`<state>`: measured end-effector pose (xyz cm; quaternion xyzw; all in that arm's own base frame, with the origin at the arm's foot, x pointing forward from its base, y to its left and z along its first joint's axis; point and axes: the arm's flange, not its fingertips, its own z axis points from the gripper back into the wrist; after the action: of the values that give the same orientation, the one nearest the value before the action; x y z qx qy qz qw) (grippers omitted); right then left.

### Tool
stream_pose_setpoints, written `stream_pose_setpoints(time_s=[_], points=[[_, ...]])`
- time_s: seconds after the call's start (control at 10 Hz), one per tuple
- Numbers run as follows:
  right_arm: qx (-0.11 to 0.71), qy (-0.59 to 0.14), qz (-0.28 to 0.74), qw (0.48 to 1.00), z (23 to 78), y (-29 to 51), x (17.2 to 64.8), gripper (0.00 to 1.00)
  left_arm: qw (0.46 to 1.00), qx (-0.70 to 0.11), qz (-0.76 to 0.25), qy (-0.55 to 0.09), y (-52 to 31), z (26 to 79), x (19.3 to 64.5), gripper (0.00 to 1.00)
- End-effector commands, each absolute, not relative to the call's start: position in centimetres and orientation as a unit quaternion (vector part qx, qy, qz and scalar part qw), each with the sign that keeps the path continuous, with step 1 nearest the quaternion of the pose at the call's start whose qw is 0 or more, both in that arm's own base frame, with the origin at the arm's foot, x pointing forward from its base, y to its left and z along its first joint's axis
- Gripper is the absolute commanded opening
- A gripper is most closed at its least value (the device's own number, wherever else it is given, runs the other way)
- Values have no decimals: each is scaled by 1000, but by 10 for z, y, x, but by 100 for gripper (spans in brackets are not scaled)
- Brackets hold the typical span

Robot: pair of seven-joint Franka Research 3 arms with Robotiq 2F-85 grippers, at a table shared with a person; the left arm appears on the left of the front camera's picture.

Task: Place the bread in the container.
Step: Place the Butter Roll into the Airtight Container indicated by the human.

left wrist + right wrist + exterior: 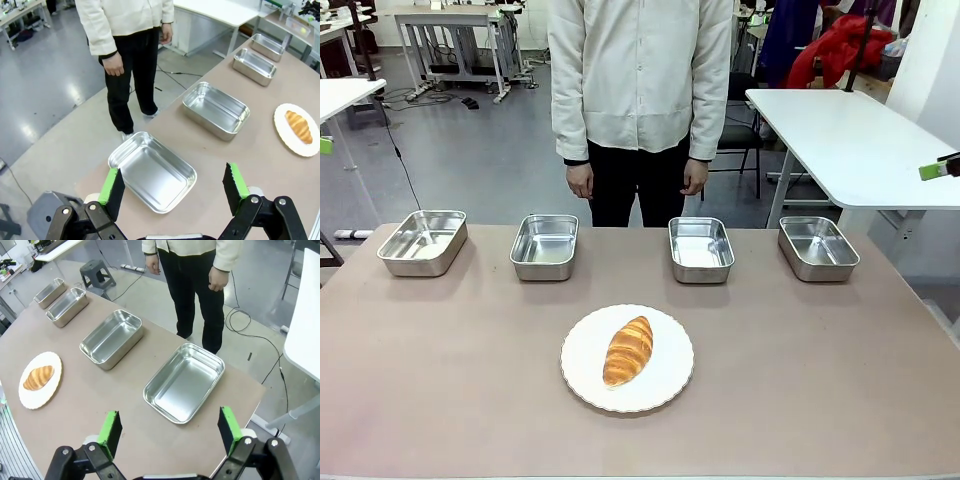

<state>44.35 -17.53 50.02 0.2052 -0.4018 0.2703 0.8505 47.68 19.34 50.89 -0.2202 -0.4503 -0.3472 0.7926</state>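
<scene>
Front view puts the bread [628, 350] on the white plate [582, 368] midway along the table's [440, 400] near edge, long axis running near-to-far, its far tip leaning slightly right. Four pans line the far edge; the left-middle pan [544, 246] and right-middle pan [701, 249] sit closest to it. The left gripper [172, 182] hangs spread and empty out to the left of the far-left pan [152, 172], the right gripper [170, 427] likewise out to the right of the far-right pan [184, 382]. The bread lies inward from both; neither arm looks clearly nearer.
</scene>
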Motion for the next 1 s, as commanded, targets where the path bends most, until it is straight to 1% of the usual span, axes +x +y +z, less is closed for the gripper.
stream_pose_setpoints(time_s=[0.0, 0.1, 0.9], points=[[205, -402, 270, 851, 500, -176, 443, 100, 806, -217, -345, -429, 187, 507, 478, 100], [205, -402, 270, 851, 500, -176, 443, 100, 793, -220, -347, -450, 193, 509, 477, 100], [205, -402, 270, 851, 500, -176, 443, 100, 793, -220, -347, -450, 193, 509, 477, 100]])
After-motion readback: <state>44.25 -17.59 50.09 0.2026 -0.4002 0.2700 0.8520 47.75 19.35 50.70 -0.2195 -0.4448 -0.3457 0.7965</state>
